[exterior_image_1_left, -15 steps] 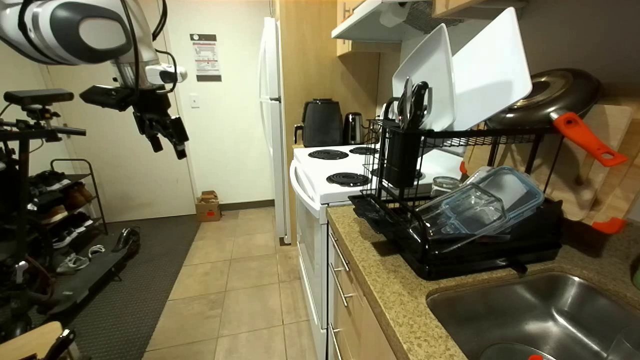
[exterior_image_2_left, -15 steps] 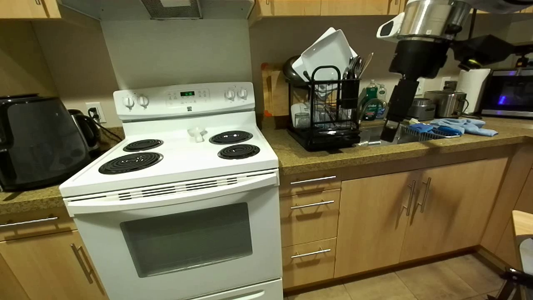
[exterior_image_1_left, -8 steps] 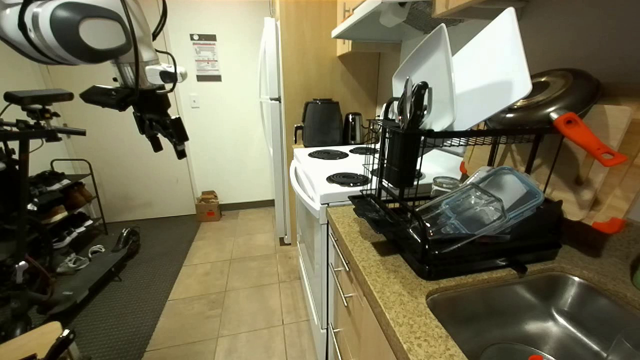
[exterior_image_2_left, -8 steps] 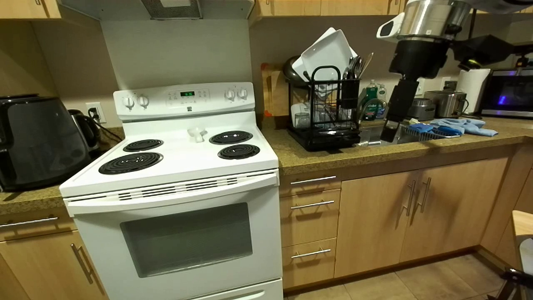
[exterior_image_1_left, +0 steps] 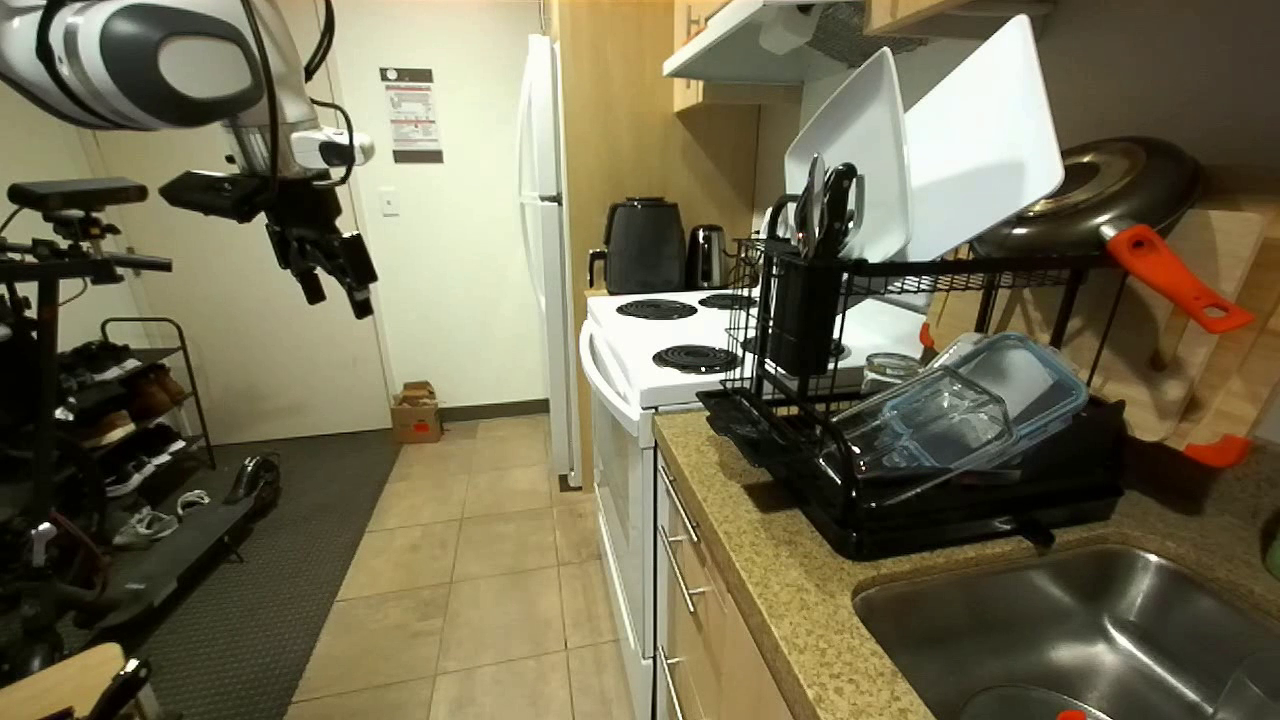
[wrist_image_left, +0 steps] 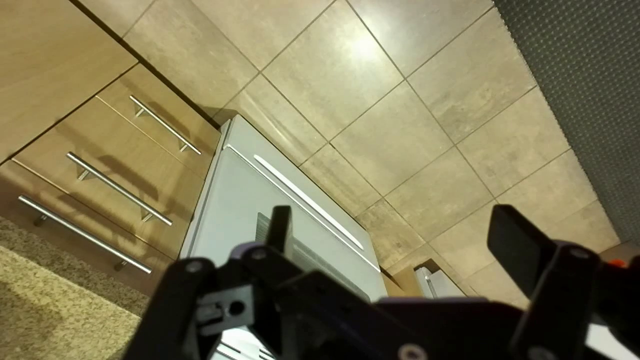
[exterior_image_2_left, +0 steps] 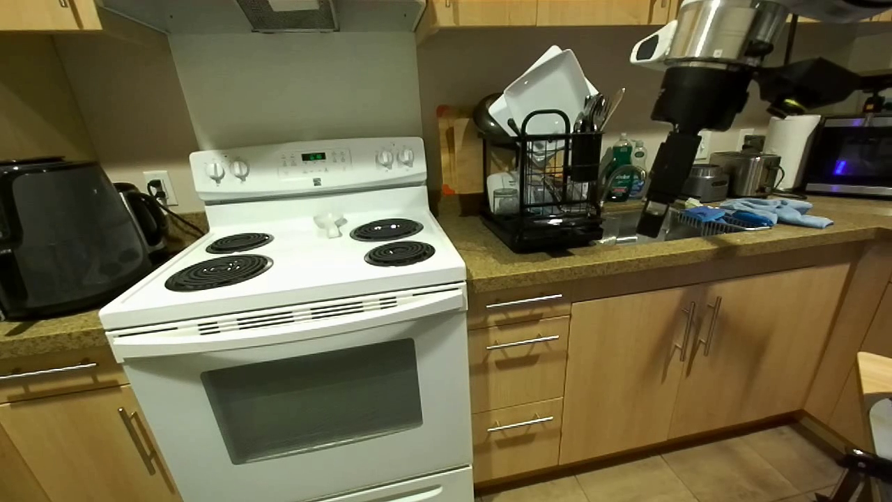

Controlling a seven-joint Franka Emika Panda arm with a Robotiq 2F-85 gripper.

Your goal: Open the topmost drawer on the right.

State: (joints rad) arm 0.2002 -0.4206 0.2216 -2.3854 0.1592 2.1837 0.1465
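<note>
The topmost drawer on the right (exterior_image_2_left: 481, 318) is light wood with a horizontal silver bar handle (exterior_image_2_left: 524, 302). It sits shut under the countertop, right of the stove, above two more drawers. In the wrist view the drawer's handle (wrist_image_left: 84, 235) lies at the lower left; in an exterior view it shows edge-on below the counter (exterior_image_1_left: 679, 505). My black gripper (exterior_image_1_left: 338, 297) is open and empty, in the air out in front of the counter. In the wrist view its fingers (wrist_image_left: 392, 225) are wide apart, with floor and oven front behind them. It touches nothing.
A white stove (exterior_image_2_left: 300, 307) with a protruding oven handle (exterior_image_2_left: 293, 326) stands left of the drawers. A black dish rack (exterior_image_2_left: 550, 233) stands on the granite counter (exterior_image_2_left: 627, 259) above them. Cabinet doors (exterior_image_2_left: 620, 376) and a sink (exterior_image_1_left: 1080, 620) are beside. A chair (exterior_image_2_left: 877, 380) is at the right edge.
</note>
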